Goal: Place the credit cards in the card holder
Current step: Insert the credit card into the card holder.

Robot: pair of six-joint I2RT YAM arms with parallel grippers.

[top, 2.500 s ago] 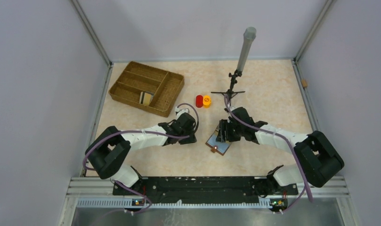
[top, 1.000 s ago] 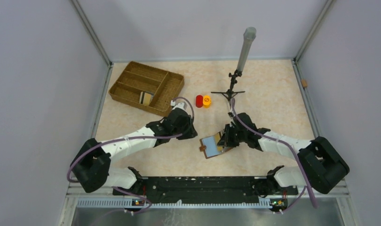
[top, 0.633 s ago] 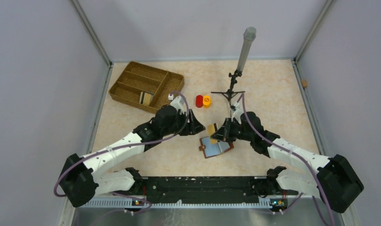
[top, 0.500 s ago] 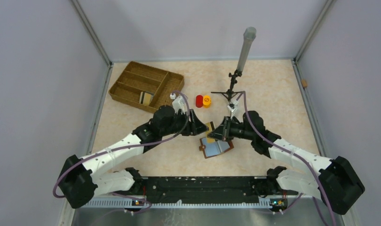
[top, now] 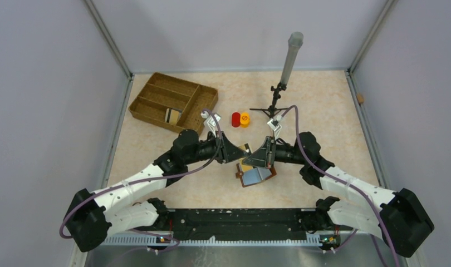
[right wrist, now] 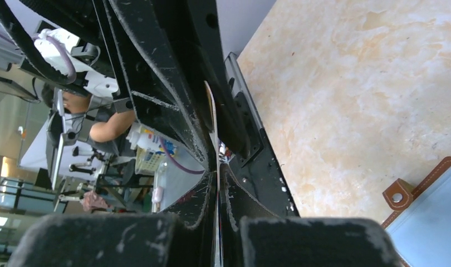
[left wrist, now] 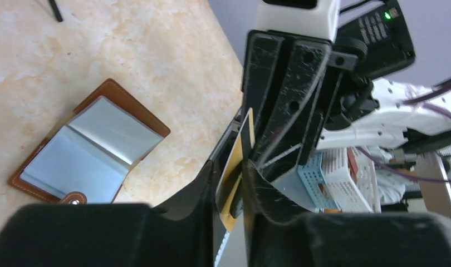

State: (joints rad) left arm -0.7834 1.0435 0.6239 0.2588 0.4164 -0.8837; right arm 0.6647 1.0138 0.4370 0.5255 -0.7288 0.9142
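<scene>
**HANDOVER: ONE CARD, TWO GRIPPERS**

The right gripper is clamped on the gold card and the left gripper is closing around it, tip to tip. The wallet lies open directly beneath them.

Risk: opposing pulls could bend the card, and a mistimed release could drop it.

The caps, stand and tray lie beyond the grippers. None blocks the descent.

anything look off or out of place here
Nothing spilled or broken. The gold card stands on edge in mid-air, pinched by the right gripper as the left gripper closes around it; the card holder lies open on the table.
</scene>
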